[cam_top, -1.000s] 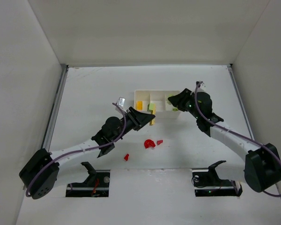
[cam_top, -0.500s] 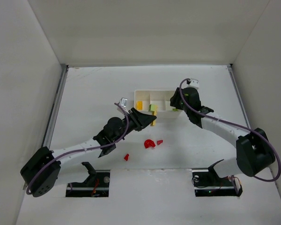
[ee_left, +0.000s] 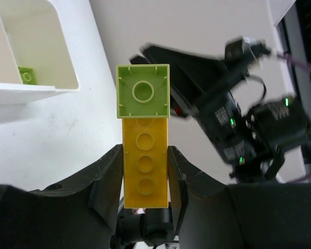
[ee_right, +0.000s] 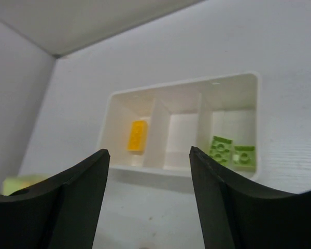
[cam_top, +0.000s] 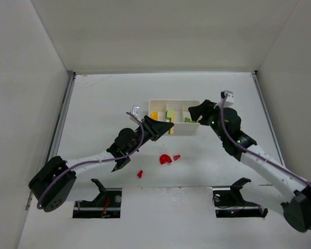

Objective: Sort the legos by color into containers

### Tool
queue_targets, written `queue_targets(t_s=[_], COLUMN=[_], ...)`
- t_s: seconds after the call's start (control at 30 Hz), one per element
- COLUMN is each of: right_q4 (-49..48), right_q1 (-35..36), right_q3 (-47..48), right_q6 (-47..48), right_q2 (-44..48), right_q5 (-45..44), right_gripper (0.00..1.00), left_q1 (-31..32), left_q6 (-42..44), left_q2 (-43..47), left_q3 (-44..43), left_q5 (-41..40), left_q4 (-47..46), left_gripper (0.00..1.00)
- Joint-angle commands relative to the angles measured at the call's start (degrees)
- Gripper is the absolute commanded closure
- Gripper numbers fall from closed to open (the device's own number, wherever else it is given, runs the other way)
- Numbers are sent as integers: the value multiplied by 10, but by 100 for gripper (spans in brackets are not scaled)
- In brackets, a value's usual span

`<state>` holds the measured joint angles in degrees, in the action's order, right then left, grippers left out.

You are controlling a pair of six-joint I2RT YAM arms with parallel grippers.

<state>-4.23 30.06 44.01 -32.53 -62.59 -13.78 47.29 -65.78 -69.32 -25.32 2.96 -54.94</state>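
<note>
The left gripper [ee_left: 145, 154] is clenching a yellow brick [ee_left: 144, 179] with a green piece [ee_left: 143, 98] at its tip, hovering at the tray's [ee_right: 160, 171] near wall, seemingly by the middle. The right gripper [ee_right: 149, 153] is hanging released and empty by the tray's right end. A yellow lego [ee_right: 137, 136] is lying in the left compartment [ee_right: 122, 114], two green ones [ee_right: 220, 148] in the right compartment [ee_right: 233, 111]; red pieces [cam_top: 165, 158] are sitting on the counter [cam_top: 103, 104] nearer

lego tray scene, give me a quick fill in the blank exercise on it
The left gripper grips a yellow brick; the square brick stuck on its end is ___. The right gripper is ___ and holds nothing. The tray's end compartment holds ___ green pieces. ___ red pieces lie on the table.
Missing: green; open; two; three.
</note>
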Motion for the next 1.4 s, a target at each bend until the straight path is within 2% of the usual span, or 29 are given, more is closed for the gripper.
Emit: queue_targets(t_s=[0.0, 0.1, 0.2, 0.3, 0.57, 1.03, 1.37], right_q4=[-68, -145, -208, -272, -359, -366, -373], right_q1=[22, 33, 42, 50, 77, 81, 77], right_q3=[-69, -133, -162, -182, -186, -206, -190], right_q6=[-65, -134, -180, -218, -254, -272, -270], right_q2=[92, 142, 140, 119, 83, 137, 90], right_q5=[92, 175, 230, 256, 296, 313, 319], right_gripper=[35, 36, 32, 29, 28, 28, 29], left_q1=[-14, -28, -31, -28, -14, -18, -1], left_q6=[-43, -84, -120, -140, -158, -175, -179], left_q2=[-7, -27, -47, -57, -66, -81, -95], left_q3=[-16, -13, -15, -15, -7, -6, -10], left_q5=[15, 22, 28, 28, 23, 25, 25], left_q4=[-100, -142, -176, -192, -203, -226, -237], left_gripper=[83, 83, 83, 83, 83, 83, 83])
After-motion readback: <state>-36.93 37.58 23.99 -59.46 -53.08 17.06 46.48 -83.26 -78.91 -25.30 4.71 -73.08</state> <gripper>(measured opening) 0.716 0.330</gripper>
